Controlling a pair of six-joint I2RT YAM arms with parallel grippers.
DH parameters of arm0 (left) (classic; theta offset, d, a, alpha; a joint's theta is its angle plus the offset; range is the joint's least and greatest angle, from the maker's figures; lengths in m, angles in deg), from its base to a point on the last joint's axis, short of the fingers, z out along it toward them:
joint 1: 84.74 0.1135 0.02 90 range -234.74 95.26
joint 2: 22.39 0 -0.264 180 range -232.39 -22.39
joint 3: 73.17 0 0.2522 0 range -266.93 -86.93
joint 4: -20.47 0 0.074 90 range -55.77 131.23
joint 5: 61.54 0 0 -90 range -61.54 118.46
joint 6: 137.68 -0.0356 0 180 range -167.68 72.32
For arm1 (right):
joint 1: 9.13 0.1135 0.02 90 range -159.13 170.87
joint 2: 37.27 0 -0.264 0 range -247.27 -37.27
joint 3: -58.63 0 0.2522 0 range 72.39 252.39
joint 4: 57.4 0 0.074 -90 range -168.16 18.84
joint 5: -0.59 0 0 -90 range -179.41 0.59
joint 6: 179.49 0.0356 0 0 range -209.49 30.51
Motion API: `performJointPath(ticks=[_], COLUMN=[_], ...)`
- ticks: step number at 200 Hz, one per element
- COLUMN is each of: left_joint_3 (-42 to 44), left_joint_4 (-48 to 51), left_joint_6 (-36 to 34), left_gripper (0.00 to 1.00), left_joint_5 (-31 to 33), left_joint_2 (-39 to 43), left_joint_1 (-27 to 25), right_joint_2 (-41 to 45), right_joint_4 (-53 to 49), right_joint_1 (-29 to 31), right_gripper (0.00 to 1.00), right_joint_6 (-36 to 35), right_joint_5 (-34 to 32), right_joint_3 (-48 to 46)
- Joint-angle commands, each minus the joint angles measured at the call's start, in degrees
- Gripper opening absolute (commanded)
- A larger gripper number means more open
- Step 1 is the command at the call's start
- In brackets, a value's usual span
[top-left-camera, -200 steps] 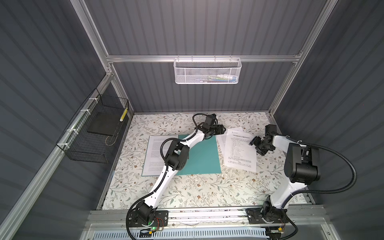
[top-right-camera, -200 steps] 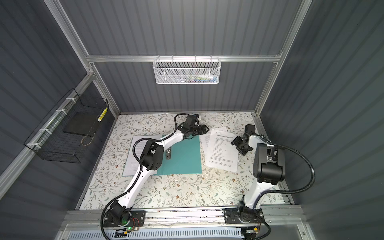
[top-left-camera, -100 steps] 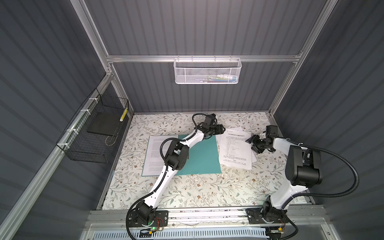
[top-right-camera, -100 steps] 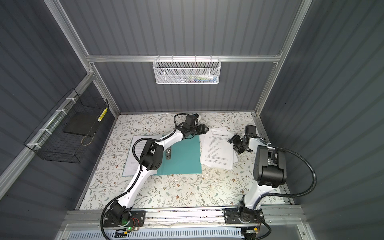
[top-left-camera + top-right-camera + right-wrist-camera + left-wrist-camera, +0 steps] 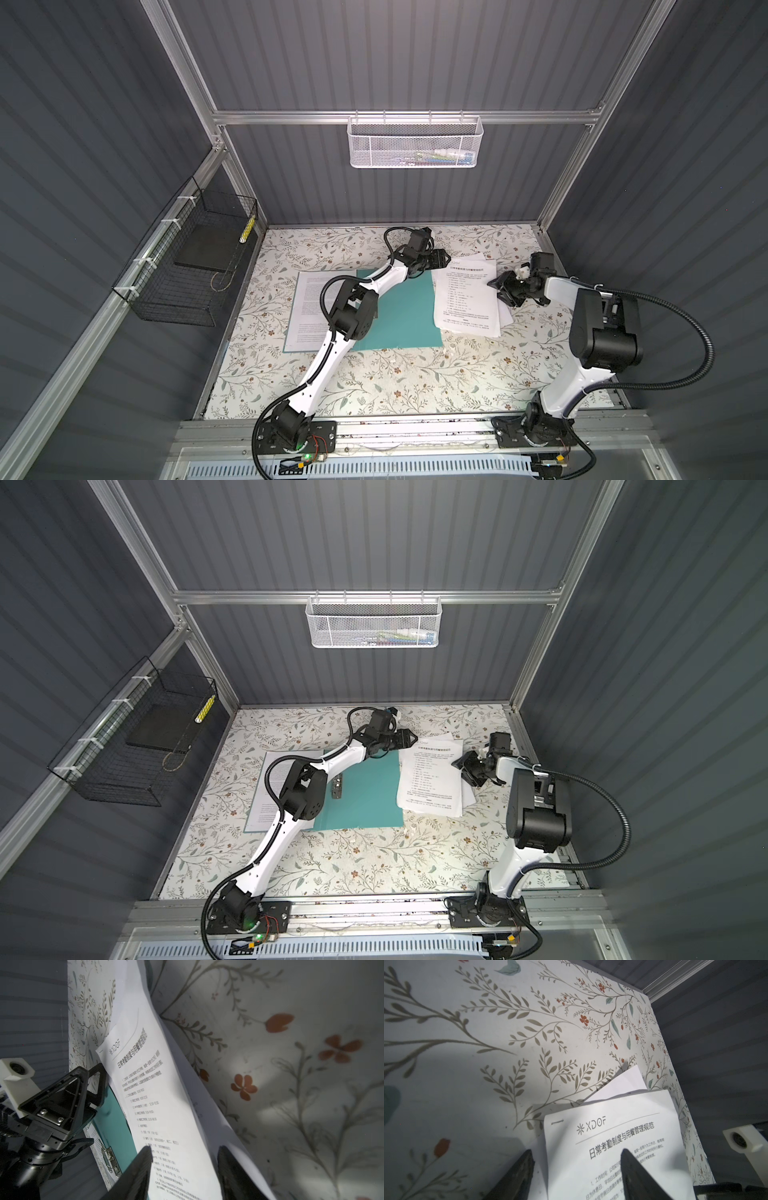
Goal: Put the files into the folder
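Observation:
The teal folder point(image 5: 399, 316) point(image 5: 365, 791) lies open on the floral table, with its silver clip point(image 5: 337, 787) point(image 5: 111, 1159) near the spine. A printed sheet point(image 5: 316, 307) lies on its left half. The files point(image 5: 467, 297) point(image 5: 432, 777) point(image 5: 612, 1142) point(image 5: 158, 1105), a loose stack of printed white sheets, lie just right of the folder and overlap its right edge. My left gripper point(image 5: 444, 259) point(image 5: 576, 1151) is open, its jaws either side of the stack's far left corner. My right gripper point(image 5: 498, 289) point(image 5: 185, 1148) is open at the stack's right edge, with the sheets' edge between its jaws.
A white mesh basket point(image 5: 415, 143) hangs on the back wall. On the left wall a black wire basket point(image 5: 187, 266) holds a dark grey slab point(image 5: 205, 249). The enclosure's right wall stands close behind my right arm point(image 5: 602, 316).
My right gripper has moved left against the files while its jaws narrowed. The stack has slid left and straightened, and it now overlaps the folder's edge. The left arm has stayed put.

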Motion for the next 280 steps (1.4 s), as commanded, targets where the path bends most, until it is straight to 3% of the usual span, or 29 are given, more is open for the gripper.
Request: performJointPath(ticks=[1,66,117,191,218,280], left_joint_3=[1.99,2.72,4.68,11.84,20.49,42.15], left_joint_4=[2.02,1.23,0.55,-0.33,-2.5,-2.04], left_joint_6=[0.27,1.16,1.08,1.49,2.37,-1.32], left_gripper=[0.68,0.67,0.67,0.67,0.67,0.67], left_joint_5=[-1.0,-1.53,-1.03,-1.79,-4.08,0.46], left_joint_2=[0.77,0.3,3.09,16.81,25.17,46.43], left_joint_1=[0.28,0.72,1.4,7.22,9.95,12.26], right_joint_2=[-1.05,-0.54,1.0,10.24,13.04,13.35], right_joint_4=[-1.88,0.92,1.0,-0.67,-0.29,7.06], right_joint_1=[0.18,0.18,1.13,4.91,8.55,19.04], right_gripper=[0.49,0.35,0.0,0.0,0.0,0.0], right_joint_6=[-1.85,-2.0,-1.39,1.98,4.27,13.14], right_joint_5=[-0.61,3.75,4.77,6.51,8.21,13.33], right_joint_3=[-1.14,-2.95,-2.43,1.44,4.07,9.64])
